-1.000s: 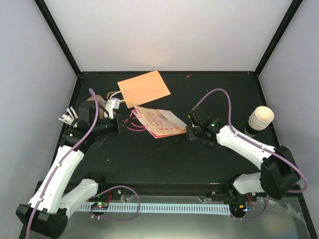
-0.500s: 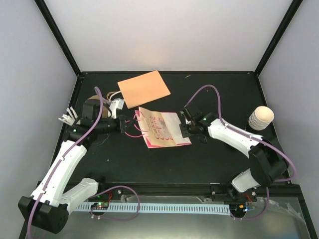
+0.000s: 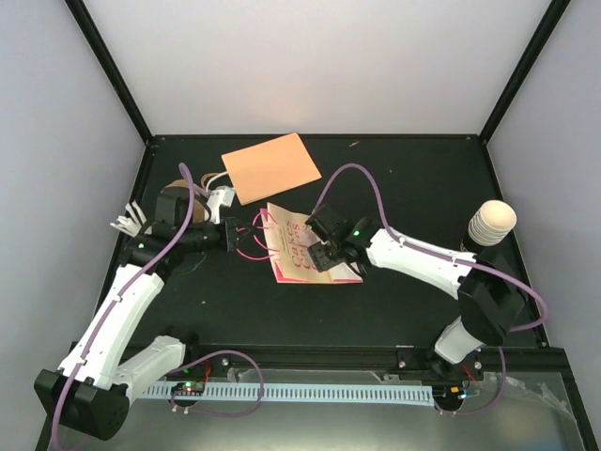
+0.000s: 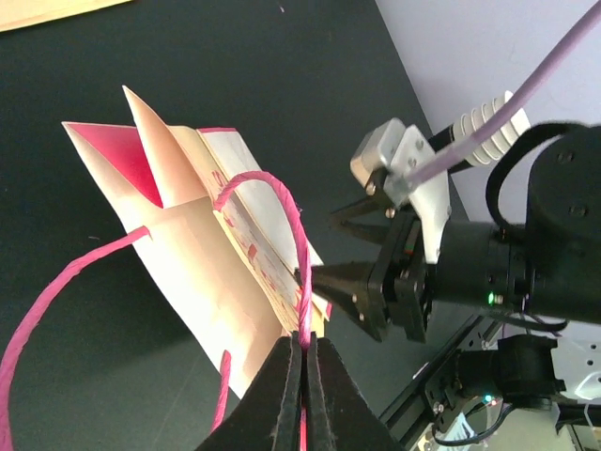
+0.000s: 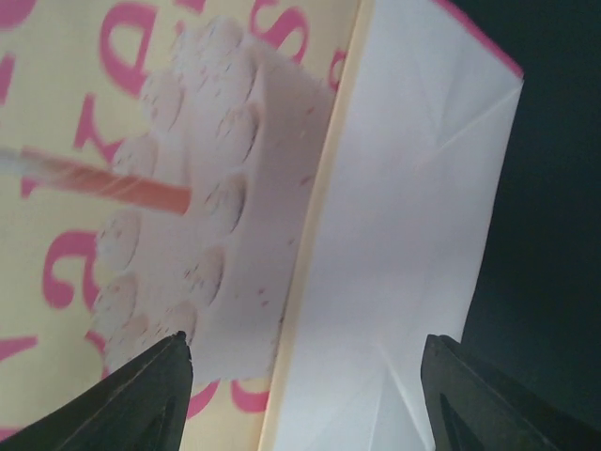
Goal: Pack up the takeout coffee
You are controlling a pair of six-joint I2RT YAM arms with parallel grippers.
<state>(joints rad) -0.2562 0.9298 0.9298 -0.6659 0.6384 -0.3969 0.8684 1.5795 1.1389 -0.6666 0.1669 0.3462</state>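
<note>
— Bag (image 3: 305, 254) contents? I can't see inside. It lies flattened on the table (image 3: 394, 310), mouth toward the left arm.
— Left gripper (image 4: 302, 349) is pinched on its pink handle (image 4: 282, 202), arm stretched low. Right gripper (image 3: 324, 256) hovers over the bag, jaws spread, perhaps touching it.
— And the takeout coffee (image 3: 491, 224)?
— Upright at the table's right edge, well apart.

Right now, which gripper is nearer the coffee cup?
Right. The right gripper is over the paper bag, left of the coffee cup; the left gripper pinches a pink handle farther left.
</note>
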